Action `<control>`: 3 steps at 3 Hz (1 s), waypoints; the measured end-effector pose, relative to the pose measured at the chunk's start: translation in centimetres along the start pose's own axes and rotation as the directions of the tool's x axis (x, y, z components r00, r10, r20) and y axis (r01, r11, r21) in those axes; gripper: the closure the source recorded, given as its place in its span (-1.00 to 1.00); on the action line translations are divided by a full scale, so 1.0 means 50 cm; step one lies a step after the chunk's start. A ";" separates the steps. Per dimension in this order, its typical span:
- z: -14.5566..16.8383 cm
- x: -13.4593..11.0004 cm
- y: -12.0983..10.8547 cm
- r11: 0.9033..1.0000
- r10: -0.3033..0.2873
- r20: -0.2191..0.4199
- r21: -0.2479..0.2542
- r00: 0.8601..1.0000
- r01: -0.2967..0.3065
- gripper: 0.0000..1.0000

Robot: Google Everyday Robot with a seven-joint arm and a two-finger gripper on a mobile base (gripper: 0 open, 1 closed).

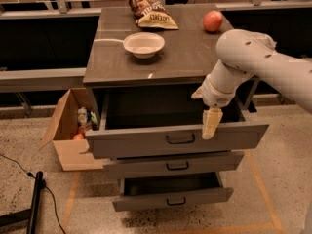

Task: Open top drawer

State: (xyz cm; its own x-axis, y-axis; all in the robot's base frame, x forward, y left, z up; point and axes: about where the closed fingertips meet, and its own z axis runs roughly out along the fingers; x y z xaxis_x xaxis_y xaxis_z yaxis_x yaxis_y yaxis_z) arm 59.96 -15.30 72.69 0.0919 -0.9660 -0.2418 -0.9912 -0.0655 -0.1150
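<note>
The top drawer is a wide grey metal drawer, pulled well out of the cabinet, its dark inside showing. Its small dark bail handle sits at the middle of the front panel. My gripper hangs from the white arm over the drawer's front edge, to the right of the handle and apart from it. Its cream fingers point down across the top of the front panel.
Two shallower drawers sit below: the middle drawer slightly out, the bottom drawer partly out. On the cabinet top stand a white bowl, a chip bag and a red apple. A cardboard box stands at the left.
</note>
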 end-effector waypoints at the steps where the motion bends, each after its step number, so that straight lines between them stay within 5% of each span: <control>1: -0.023 0.009 -0.040 0.999 -0.010 -0.024 0.050 1.000 0.012 -0.24; 3: -0.006 0.022 -0.087 0.994 -0.022 -0.065 0.104 0.998 0.029 0.86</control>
State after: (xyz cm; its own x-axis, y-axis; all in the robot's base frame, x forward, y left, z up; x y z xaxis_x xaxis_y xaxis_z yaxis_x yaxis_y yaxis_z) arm 64.35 -16.16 73.21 0.1074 -0.9786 -0.1757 -0.9729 -0.0671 -0.2212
